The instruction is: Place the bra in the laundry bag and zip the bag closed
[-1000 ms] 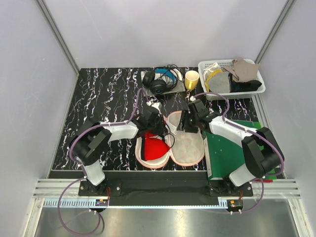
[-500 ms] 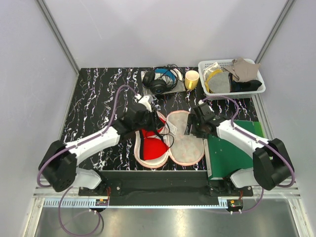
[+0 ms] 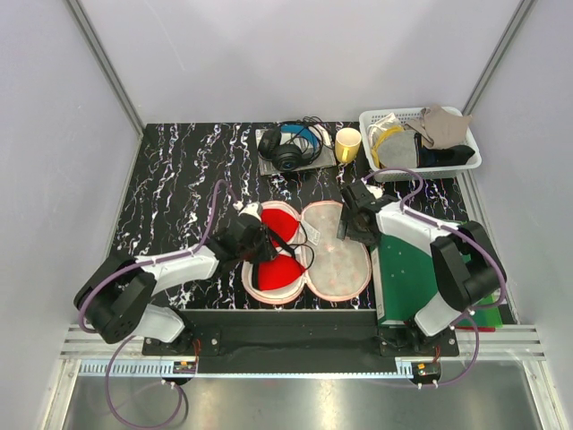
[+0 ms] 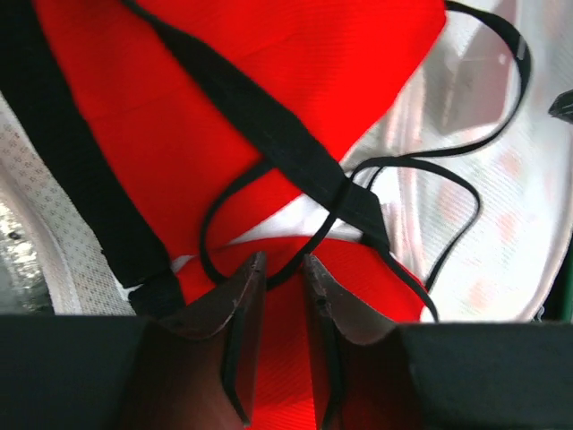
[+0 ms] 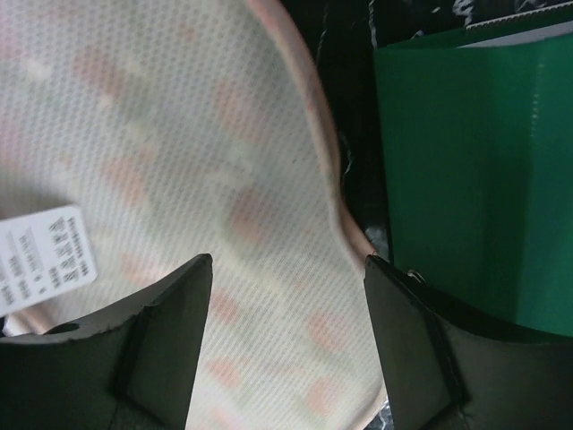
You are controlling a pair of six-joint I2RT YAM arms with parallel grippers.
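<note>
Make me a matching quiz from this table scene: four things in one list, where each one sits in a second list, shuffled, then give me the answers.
Things:
1. bra
2. yellow cup
3. white basket
4. green board

Places:
A. far right corner of the table
B. near right, beside the laundry bag
C. inside the laundry bag's open left half
D. far edge, just right of the headphones

Pairs: 1-C; 2-D; 3-A; 4-B.
</note>
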